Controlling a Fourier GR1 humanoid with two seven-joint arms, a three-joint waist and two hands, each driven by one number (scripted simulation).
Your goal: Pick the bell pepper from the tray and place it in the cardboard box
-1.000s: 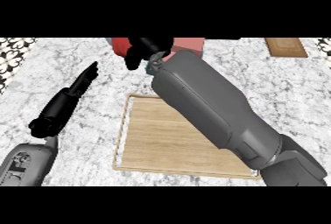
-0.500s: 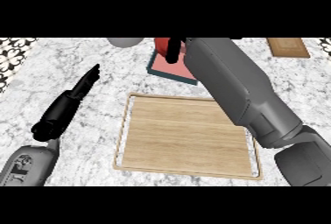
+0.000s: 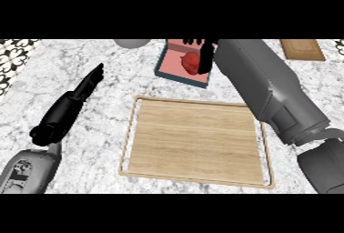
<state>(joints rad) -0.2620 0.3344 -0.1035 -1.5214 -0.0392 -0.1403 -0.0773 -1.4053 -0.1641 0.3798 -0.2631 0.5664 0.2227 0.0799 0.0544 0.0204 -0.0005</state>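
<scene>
A glossy red, rounded bell pepper [image 3: 191, 63] is seen over the pink-lined cardboard box [image 3: 176, 73], let go by the open fingers of the right hand [image 3: 205, 52], while the left hand [image 3: 86, 85] is held straight-fingered above the marble table [image 3: 80, 150].

Matt wooden tray [image 3: 194, 136], veined marble counter [image 3: 101, 132], perhaps polished.

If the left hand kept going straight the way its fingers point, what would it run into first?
Probably the grey round object at the counter's far edge. The left hand points up and to the right over bare marble, passing left of the cardboard box, though height is unclear.
</scene>
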